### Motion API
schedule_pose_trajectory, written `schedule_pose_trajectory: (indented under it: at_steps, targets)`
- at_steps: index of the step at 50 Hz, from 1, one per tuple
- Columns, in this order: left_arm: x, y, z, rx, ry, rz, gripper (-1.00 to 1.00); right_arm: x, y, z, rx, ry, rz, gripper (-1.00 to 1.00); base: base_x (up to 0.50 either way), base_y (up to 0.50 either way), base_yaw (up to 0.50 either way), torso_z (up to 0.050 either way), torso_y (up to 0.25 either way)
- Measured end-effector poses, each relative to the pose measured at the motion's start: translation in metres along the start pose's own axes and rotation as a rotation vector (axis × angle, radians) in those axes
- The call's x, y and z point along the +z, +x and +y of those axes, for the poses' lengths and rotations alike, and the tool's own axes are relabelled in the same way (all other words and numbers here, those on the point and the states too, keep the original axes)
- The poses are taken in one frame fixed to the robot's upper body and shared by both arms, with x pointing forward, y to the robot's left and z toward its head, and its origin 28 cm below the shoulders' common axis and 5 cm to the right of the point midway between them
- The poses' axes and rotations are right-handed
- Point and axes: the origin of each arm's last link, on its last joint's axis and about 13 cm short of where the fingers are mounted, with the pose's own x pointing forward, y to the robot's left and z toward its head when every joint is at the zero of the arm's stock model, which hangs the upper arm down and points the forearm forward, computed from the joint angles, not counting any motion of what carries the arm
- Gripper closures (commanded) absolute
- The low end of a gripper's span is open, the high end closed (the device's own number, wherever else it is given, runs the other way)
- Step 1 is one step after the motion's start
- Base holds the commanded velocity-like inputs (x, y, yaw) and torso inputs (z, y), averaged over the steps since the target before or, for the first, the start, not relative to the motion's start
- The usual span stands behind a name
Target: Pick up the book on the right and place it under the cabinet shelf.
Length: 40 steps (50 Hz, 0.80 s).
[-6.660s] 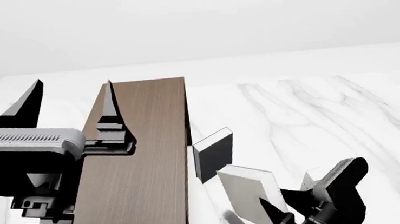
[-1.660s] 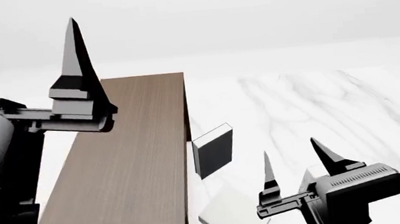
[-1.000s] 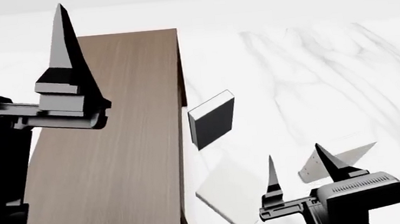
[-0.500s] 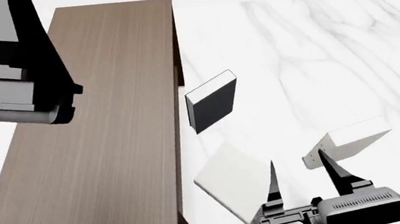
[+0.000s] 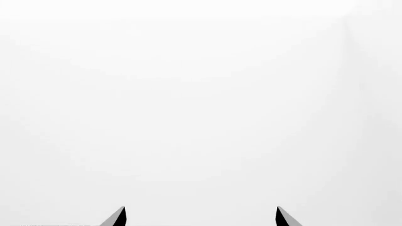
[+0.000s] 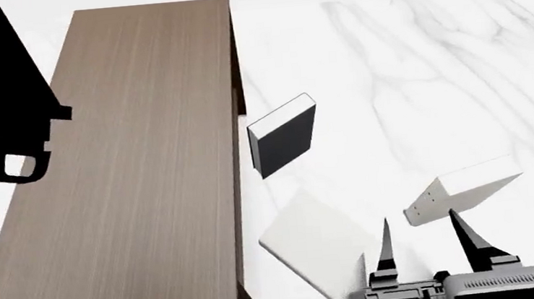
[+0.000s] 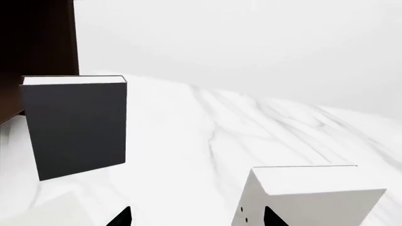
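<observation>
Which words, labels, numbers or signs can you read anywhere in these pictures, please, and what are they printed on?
None can be read.
Thin plain white book: blank cover.
Dark grey book with white page edges: no title.
Thicker white book: only small dark dots, not letters.
Dark brown wood-grain cabinet: no label.

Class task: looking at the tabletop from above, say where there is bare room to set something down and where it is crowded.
Bare: the marble table beyond the dark book, right of the cabinet. Crowded: near the right gripper, where the flat white book and dotted book lie.
</observation>
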Motion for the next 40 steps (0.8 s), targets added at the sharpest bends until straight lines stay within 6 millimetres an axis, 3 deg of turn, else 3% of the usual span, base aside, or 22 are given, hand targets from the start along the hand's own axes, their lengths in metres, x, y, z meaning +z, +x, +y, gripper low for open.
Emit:
schedule_pose_trajectory:
  at_steps: [40]
  targets:
    - [-0.002, -0.011, 0.002, 0.028, -0.013, 0.030, -1.00, -0.055, -0.014, -0.001, -0.076, -0.036, 0.142, -1.00, 0.00, 0.00, 0.00, 0.000, 0.000]
